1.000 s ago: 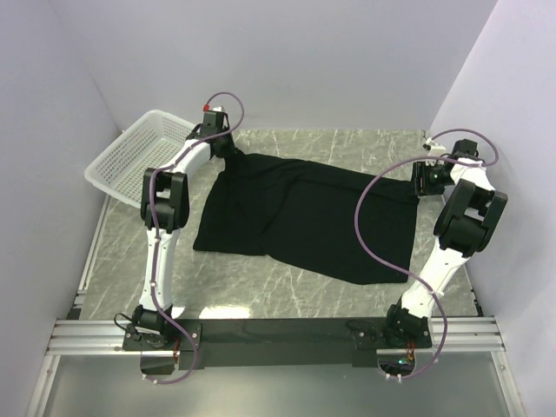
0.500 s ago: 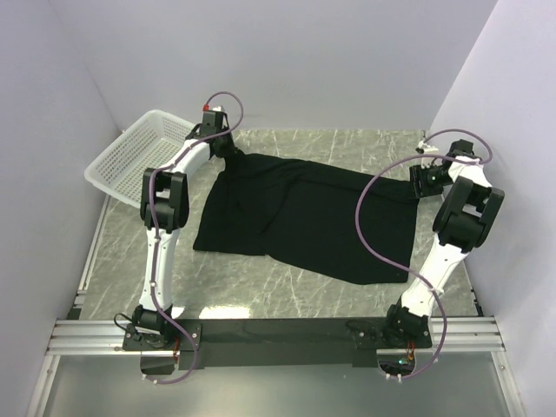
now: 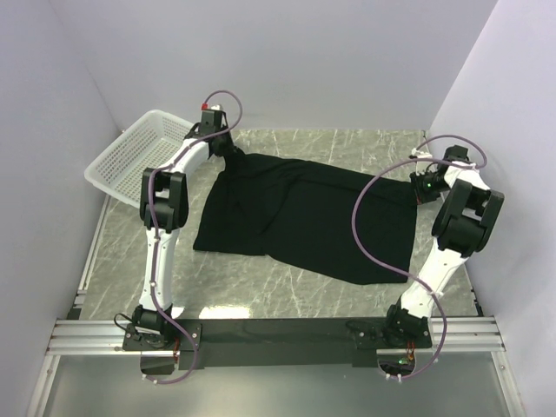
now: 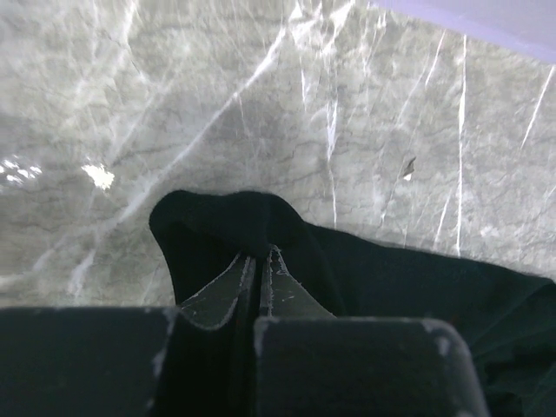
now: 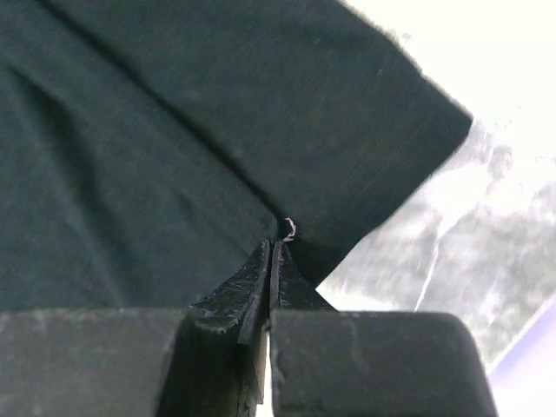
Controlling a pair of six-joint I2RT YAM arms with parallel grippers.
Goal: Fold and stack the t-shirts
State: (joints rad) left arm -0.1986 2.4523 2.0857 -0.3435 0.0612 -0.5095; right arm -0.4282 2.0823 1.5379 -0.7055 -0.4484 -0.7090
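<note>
One black t-shirt (image 3: 304,213) lies spread across the marble table, its far left corner bunched up. My left gripper (image 3: 230,155) is at that corner, and the left wrist view shows the left gripper (image 4: 263,254) shut with a fold of the t-shirt (image 4: 391,278) pinched between its tips. My right gripper (image 3: 419,187) is at the shirt's right edge. In the right wrist view the right gripper (image 5: 274,243) is shut on the t-shirt (image 5: 174,130) near the far end of its bottom hem, beside a small white thread loop.
A white mesh basket (image 3: 139,156) stands tilted at the back left, against the wall and just left of the left arm. Lilac walls close in the table on three sides. Bare marble (image 3: 261,287) shows in front of the shirt.
The right gripper's jaws have closed on the shirt's right edge, and its wrist has shifted slightly. The left gripper and the shirt have stayed as they were.
</note>
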